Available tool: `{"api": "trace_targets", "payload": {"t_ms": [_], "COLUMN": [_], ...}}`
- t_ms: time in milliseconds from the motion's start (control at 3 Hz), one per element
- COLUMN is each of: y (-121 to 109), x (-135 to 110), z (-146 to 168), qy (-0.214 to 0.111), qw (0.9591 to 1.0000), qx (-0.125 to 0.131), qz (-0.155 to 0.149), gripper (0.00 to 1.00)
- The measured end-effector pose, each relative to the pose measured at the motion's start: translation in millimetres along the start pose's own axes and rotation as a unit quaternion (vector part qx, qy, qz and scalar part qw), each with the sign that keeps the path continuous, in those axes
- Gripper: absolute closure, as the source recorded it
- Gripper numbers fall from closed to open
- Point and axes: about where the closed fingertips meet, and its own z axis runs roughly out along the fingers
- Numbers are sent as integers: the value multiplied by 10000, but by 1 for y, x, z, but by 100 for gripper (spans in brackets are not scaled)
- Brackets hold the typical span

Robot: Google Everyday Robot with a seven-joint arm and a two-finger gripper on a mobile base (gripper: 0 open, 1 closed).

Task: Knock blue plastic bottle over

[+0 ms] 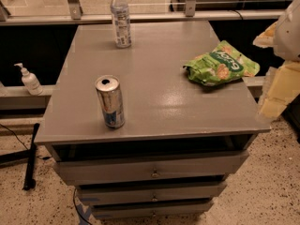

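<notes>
The blue plastic bottle (120, 18) stands upright near the back left edge of the grey cabinet top (159, 93). It is slim and clear, with a white cap and a white-blue label. My gripper (281, 86) shows as white and pale yellow parts at the right edge of the view, beyond the cabinet's right side. It is far from the bottle and touches nothing on the top.
A silver-blue drink can (110, 101) stands upright near the front left of the top. A green snack bag (220, 64) lies at the right. A small white pump bottle (29, 80) sits on a ledge to the left. Drawers (152, 172) face me below.
</notes>
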Motion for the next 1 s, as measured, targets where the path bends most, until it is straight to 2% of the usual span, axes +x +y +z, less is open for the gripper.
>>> {"api": "trace_targets", "payload": {"t_ms": [333, 667, 1000], "y": [0, -8, -45], "x": [0, -1, -22], "z": [0, 0, 19], "qy": [0, -133, -685], "qw": [10000, 9998, 9970], "qx": [0, 130, 354], "qz": [0, -17, -122], "gripper": [0, 0, 0]}}
